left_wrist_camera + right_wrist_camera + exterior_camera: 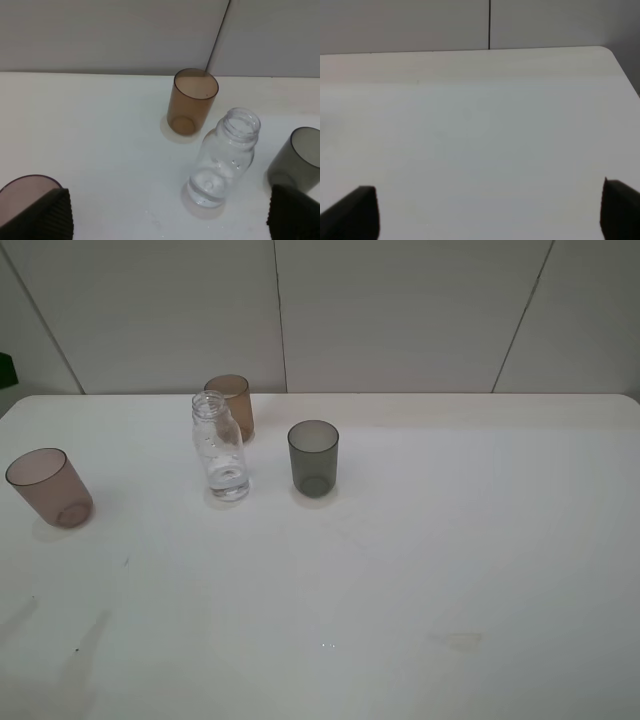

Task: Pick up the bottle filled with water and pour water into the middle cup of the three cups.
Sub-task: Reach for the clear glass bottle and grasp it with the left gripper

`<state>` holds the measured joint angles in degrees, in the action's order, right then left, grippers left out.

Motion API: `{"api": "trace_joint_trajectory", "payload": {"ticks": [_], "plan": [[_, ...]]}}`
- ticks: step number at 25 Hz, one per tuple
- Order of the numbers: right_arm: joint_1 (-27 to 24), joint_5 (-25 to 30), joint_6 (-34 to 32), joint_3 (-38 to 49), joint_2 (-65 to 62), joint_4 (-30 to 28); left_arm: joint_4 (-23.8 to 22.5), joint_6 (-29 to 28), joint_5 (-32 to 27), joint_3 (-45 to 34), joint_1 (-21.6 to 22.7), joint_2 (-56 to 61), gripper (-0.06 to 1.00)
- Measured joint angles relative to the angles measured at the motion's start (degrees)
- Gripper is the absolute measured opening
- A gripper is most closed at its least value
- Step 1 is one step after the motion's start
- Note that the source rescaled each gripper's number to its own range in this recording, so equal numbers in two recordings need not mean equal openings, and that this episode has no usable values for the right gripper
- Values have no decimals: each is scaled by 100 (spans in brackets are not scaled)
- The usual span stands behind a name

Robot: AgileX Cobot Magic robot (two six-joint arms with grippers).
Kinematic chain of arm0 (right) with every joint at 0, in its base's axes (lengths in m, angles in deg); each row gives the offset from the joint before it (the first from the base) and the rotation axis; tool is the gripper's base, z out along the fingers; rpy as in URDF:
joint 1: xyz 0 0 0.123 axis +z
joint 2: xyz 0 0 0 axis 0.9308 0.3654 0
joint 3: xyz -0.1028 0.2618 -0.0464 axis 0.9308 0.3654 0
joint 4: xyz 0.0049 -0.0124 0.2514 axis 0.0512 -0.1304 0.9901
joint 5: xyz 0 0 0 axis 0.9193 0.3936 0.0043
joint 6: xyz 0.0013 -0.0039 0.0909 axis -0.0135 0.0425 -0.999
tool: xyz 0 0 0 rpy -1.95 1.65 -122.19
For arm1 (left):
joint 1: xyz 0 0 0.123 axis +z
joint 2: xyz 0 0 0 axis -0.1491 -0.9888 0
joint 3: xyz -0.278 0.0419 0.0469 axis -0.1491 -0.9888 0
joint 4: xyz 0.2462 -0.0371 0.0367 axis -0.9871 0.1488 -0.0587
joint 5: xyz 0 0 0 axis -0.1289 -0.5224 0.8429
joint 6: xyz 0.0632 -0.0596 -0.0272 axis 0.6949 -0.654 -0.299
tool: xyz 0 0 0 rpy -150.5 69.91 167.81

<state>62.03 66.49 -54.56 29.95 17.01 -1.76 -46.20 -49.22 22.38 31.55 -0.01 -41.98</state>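
Observation:
The clear bottle (220,448) stands upright on the white table, capless, with a little water at its bottom; it also shows in the left wrist view (223,156). The amber cup (231,406) stands just behind it (191,101). The smoky grey cup (313,457) stands to the bottle's right (296,158). The pinkish-mauve cup (49,487) stands far left, seeming to lean (27,199). Neither gripper shows in the exterior high view. My left gripper (170,220) is open and empty, short of the bottle. My right gripper (487,212) is open over bare table.
The white table (420,570) ends at a grey panelled wall (400,310) behind the cups. Its far right corner shows in the right wrist view (607,52). A dark green object (6,370) sits at the far left edge.

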Motion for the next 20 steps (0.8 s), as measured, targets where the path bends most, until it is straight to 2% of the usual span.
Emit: {"api": "trace_joint_trajectory", "payload": {"ticks": [6,11,17,20], "plan": [[0,0,0,0,0,0,0,-13,861,0,-1249,-1417,100],[0,0,0,0,0,0,0,-261,1575,-8,-1699,-2385,100],[0,0,0,0,0,0,23,-304,3453,-677,-2299,-3030,100],[0,0,0,0,0,0,65,-261,4461,-1135,-2426,-3369,100]]}}
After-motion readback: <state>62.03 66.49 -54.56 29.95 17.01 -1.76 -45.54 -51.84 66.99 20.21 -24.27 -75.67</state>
